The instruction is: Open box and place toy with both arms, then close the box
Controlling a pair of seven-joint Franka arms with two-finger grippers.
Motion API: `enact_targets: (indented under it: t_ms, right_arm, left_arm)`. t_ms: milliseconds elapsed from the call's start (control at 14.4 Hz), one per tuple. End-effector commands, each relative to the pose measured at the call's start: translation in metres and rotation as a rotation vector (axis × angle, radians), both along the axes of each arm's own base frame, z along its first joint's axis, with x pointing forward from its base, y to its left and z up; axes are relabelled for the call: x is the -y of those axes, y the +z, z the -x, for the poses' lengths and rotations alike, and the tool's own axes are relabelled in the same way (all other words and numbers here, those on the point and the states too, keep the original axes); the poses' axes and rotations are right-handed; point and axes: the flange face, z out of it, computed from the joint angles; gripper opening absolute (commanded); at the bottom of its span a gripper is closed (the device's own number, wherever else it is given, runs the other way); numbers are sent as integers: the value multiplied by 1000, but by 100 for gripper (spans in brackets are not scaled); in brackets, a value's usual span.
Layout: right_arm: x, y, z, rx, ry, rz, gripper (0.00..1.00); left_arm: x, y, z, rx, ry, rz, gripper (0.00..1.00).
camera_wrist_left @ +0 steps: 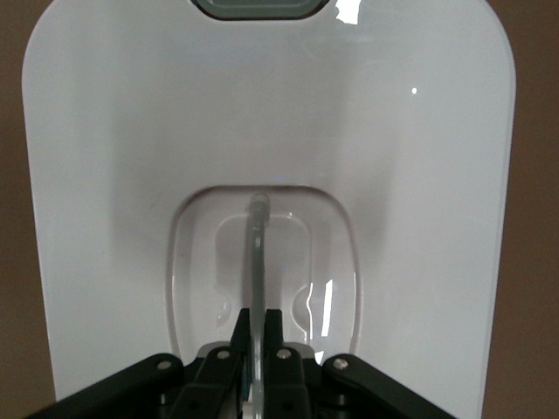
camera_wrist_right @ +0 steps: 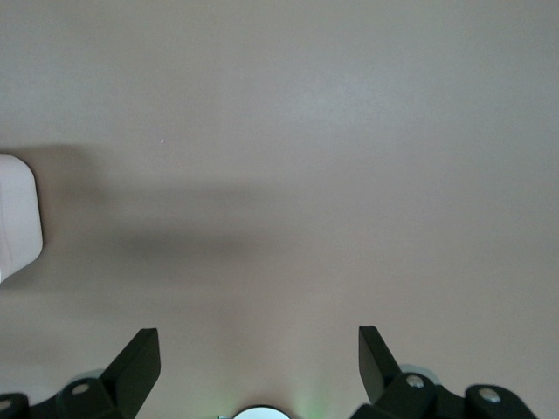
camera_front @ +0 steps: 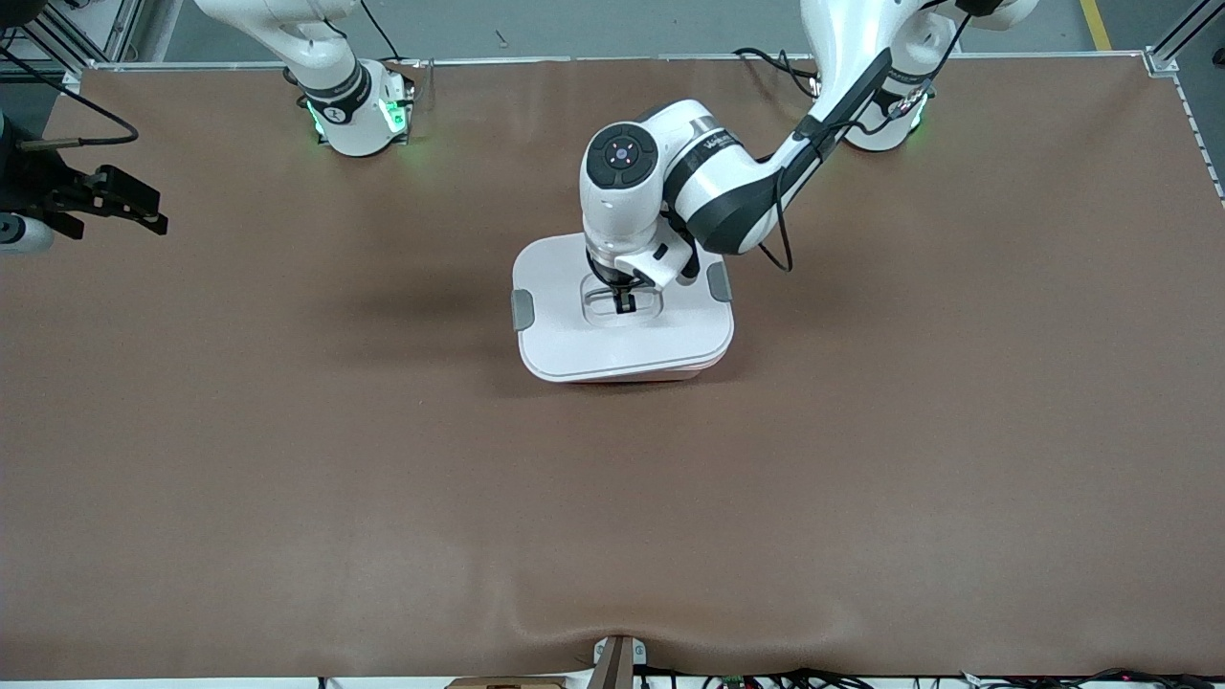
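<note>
The brown table [camera_front: 287, 459] carried only one object, the box [camera_front: 574, 349], which sat near the middle, a little toward the robots' bases. The toy was not visible in any view, so whether it lay inside the box could not be told.

The left arm [camera_front: 737, 187] reached down from its base to the lid [camera_wrist_left: 113, 175], probably because the recessed handle sits at the lid's centre and gives the one balanced place from which to lift or seat it. The left gripper [camera_front: 624, 299] stood in that recess with its fingers [camera_wrist_left: 238, 336] clamped together on the thin clear handle [camera_wrist_left: 257, 253], which ran upright between them.

The right arm [camera_front: 325, 67] waited, its right gripper [camera_front: 115, 199] held off over the table's edge at its own end, likely to keep clear of the box; its fingers [camera_wrist_right: 135, 362] stood wide apart over bare table, with a corner of the box just showing.

The box was white and rounded at the corners, its lid held a little askew just above a pinkish base [camera_front: 660, 375] that peeped out along the nearer edge. A grey latch [camera_front: 523, 308] sat on each side, and both looked folded against the lid, though the box was not closed.
</note>
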Motion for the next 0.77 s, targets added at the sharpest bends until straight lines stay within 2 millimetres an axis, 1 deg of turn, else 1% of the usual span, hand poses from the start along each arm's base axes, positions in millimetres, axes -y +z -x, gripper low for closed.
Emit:
enact_targets:
  t_ms: [0, 209, 418, 557, 696]
  right_arm:
    - [8, 0, 4, 22, -49, -54, 100]
    - [9, 0, 2, 27, -53, -63, 100]
    - [8, -1, 2, 23, -51, -63, 100]
    - [8, -1, 3, 24, -55, -63, 100]
    - [10, -1, 2, 26, -59, -63, 100]
  left_arm:
    - [2, -5, 5, 20, -2, -11, 0]
    - [4, -2, 4, 31, -2, 8, 0]
    - [11, -2, 11, 37, -16, 13, 0]
    - [11, -5, 13, 33, -28, 9, 0]
    - [10, -3, 13, 35, -40, 9, 0]
